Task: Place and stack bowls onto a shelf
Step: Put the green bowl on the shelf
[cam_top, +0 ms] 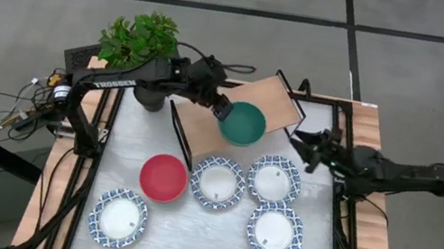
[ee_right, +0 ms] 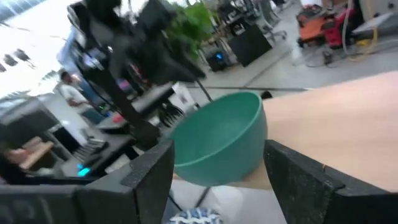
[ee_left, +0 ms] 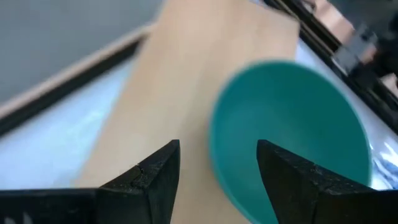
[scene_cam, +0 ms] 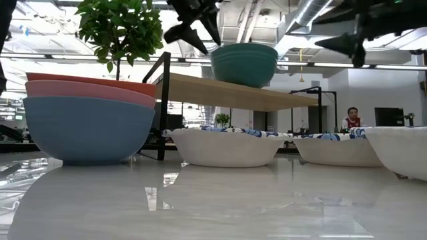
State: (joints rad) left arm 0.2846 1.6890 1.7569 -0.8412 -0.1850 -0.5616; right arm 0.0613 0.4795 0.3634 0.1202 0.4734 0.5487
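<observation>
The green bowl [cam_top: 246,123] sat on the shelf [cam_top: 234,108], just beyond the left gripper [cam_top: 219,106], whose spread fingers [ee_left: 158,171] held nothing. The right gripper [cam_top: 303,144], fingers also apart and empty, hovered near the shelf's other end.

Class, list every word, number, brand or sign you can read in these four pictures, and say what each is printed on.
White lettering runs along the left arm in the high view: too small to read for certain.
No legible text on the green bowl, the shelf, the patterned bowls or the red bowl.
Nothing else readable in any view.
</observation>
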